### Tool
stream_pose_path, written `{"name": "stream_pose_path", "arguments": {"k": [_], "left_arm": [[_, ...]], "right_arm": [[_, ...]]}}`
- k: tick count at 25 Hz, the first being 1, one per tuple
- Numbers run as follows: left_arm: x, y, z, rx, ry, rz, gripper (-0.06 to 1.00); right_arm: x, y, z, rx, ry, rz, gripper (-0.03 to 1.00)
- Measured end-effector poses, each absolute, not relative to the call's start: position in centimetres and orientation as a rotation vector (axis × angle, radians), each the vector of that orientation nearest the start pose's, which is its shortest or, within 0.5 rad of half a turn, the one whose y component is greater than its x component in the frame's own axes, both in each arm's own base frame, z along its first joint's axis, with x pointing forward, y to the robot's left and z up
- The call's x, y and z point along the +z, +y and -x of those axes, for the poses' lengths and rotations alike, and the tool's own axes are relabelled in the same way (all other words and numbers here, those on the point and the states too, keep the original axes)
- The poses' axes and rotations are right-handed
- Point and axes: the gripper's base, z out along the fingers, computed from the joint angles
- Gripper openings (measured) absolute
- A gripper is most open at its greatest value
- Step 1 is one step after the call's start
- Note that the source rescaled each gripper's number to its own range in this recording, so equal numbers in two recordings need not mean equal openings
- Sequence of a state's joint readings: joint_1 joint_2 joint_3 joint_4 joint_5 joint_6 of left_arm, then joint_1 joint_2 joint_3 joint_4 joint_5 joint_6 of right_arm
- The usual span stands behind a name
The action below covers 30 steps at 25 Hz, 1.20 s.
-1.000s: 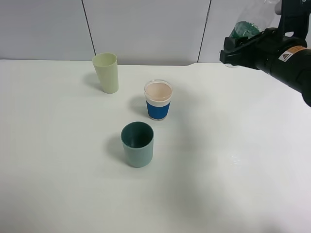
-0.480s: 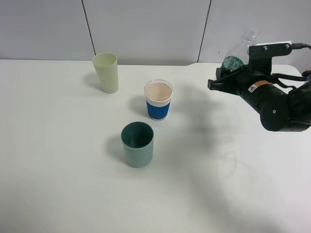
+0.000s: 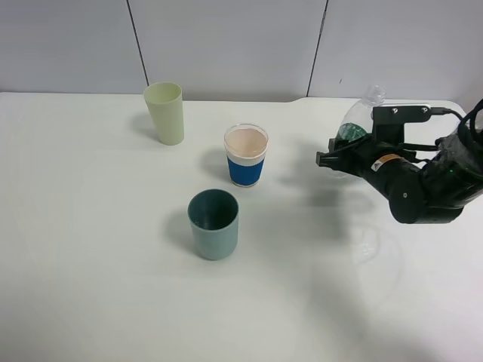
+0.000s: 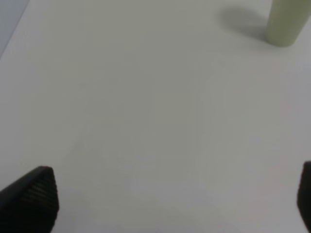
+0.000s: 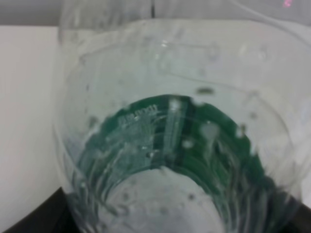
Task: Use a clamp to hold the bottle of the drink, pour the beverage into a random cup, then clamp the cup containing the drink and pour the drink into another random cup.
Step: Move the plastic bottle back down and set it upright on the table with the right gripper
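Currently we see right tool pinching the clear bottle, right of the blue-sleeved cup; left tool spread wide over bare bench; pale green tumbler upright, back-left.

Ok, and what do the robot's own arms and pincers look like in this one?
The right arm is thick, rounded and black, with a small orange label and a black bolted plate on top; black cables loop behind it. The right pincer is black. Of the left pincer only two black, ribbed fingertips show.
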State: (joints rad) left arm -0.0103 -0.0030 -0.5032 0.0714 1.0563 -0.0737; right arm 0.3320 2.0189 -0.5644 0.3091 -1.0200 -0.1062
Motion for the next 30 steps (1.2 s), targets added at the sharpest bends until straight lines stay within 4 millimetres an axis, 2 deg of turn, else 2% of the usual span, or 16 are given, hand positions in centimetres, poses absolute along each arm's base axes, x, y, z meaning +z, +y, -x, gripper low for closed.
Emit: {"name": "stream_pose_path", "arguments": {"k": [21, 22, 26, 27, 30], "left_arm": [[27.87, 0.57, 0.56, 0.032, 2.031, 0.068, 1.0], [27.87, 0.57, 0.56, 0.032, 2.031, 0.068, 1.0], [27.87, 0.57, 0.56, 0.032, 2.031, 0.068, 1.0], [27.87, 0.57, 0.56, 0.032, 2.031, 0.068, 1.0], [27.87, 0.57, 0.56, 0.032, 2.031, 0.068, 1.0]], "right_arm": [[8.1, 7.94, -30.1, -0.03, 1.952, 0.151, 0.03], [8.1, 7.94, -30.1, -0.03, 1.952, 0.151, 0.12], [7.64, 7.93, -30.0, -0.031, 1.981, 0.155, 0.68], [7.64, 7.93, -30.0, -0.031, 1.981, 0.155, 0.77], [7.76, 7.91, -30.02, -0.032, 1.975, 0.151, 0.86]]}}
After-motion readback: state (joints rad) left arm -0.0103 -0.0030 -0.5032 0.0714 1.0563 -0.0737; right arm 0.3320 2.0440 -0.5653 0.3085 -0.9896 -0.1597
